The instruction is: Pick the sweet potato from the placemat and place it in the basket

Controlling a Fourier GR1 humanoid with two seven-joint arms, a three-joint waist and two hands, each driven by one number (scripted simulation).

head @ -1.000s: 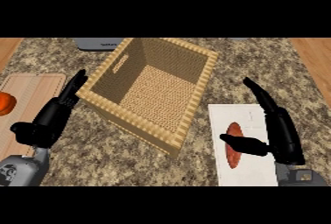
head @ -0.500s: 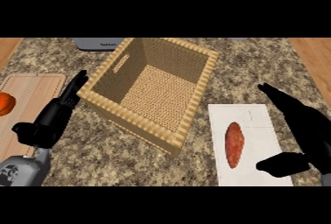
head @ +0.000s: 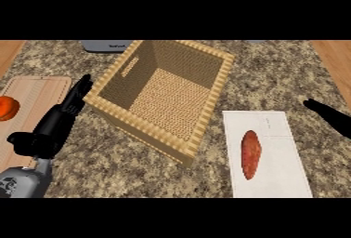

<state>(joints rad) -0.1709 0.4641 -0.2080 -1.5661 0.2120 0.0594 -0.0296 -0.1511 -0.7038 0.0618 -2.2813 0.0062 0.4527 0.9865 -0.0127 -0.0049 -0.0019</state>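
Note:
An orange-brown sweet potato lies lengthwise on a white placemat at the lower right of the counter. Left of the mat stands a square wicker basket, its inside bare. My right hand shows only as black fingers at the right edge, to the right of the mat and apart from the potato. My left hand rests open beside the basket's left wall, fingers straight and pointing up, holding nothing.
A wooden cutting board lies at the left edge with an orange-red round fruit on it. A grey object sits behind the basket. The counter top is speckled stone.
My right hand was over the sweet potato a second ago; it has drawn away to the right edge, leaving the potato uncovered on the mat. The left hand stayed put.

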